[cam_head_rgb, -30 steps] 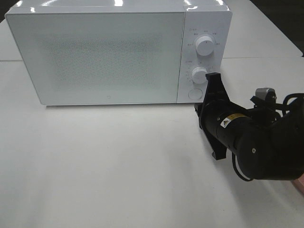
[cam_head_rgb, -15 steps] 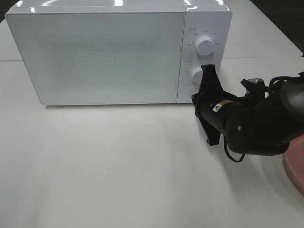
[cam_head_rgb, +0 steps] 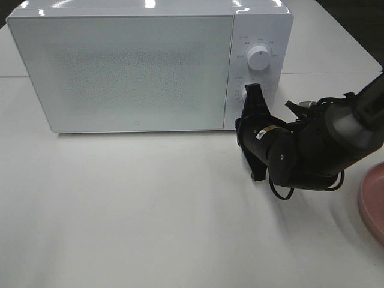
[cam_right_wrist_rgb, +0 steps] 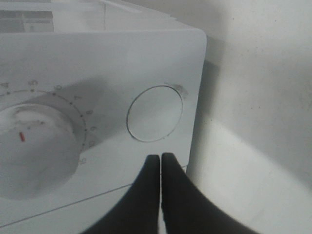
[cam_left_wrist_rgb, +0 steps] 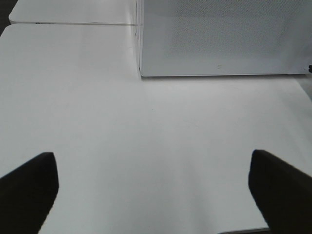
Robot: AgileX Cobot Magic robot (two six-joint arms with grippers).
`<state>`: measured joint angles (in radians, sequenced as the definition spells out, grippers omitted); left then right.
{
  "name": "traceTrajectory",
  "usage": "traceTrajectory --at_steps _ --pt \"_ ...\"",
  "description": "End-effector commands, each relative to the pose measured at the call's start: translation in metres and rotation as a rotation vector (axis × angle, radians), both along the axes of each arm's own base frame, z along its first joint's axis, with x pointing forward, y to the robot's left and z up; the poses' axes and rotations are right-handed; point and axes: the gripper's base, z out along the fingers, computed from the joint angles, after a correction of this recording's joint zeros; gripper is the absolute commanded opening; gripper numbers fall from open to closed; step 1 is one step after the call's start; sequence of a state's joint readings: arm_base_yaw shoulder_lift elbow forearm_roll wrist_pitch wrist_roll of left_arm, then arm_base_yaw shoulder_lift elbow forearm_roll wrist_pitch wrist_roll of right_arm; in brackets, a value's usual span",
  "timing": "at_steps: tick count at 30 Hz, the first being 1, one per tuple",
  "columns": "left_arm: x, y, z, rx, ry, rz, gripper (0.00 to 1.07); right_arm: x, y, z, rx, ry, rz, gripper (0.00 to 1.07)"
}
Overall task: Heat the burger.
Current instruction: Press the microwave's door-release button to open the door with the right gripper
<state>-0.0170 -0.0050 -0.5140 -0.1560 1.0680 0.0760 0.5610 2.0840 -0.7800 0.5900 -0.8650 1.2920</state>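
At the control panel of the white box-shaped microwave oven, the right tool has its two black fingers pressed together and holds nothing. Its tips point at the panel just beside the round white push button; whether they touch the panel cannot be told. Next to the button is the lower white dial, with a red mark and the numerals 5 to 9 around its edge. A yellow label on the arm is too small to read. The oven door is shut. The left tool hangs spread wide over the bare white surface. A flat pink round plate lies at the right edge. Where the burger is cannot be told.
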Motion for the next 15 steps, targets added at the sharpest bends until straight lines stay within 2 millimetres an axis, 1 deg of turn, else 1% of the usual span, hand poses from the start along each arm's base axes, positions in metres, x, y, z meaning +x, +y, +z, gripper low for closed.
traceTrajectory --at_steps 1,7,9,12,15 --pt "-0.003 0.0 0.0 -0.006 -0.017 0.001 0.98 0.003 -0.002 0.002 0.006 -0.015 -0.035 0.0" --pt "-0.003 0.0 0.0 -0.006 -0.017 0.001 0.98 0.006 -0.004 0.004 -0.005 -0.038 -0.052 0.0" --pt "-0.003 0.0 0.0 -0.006 -0.017 0.001 0.98 0.012 -0.007 0.007 -0.016 -0.053 -0.056 0.0" --pt "-0.003 0.0 0.0 -0.006 -0.017 0.001 0.98 0.017 -0.009 0.01 -0.017 -0.064 -0.064 0.0" --pt "-0.003 0.0 0.0 -0.006 -0.017 0.001 0.98 0.017 -0.011 0.006 -0.021 -0.052 -0.068 0.0"
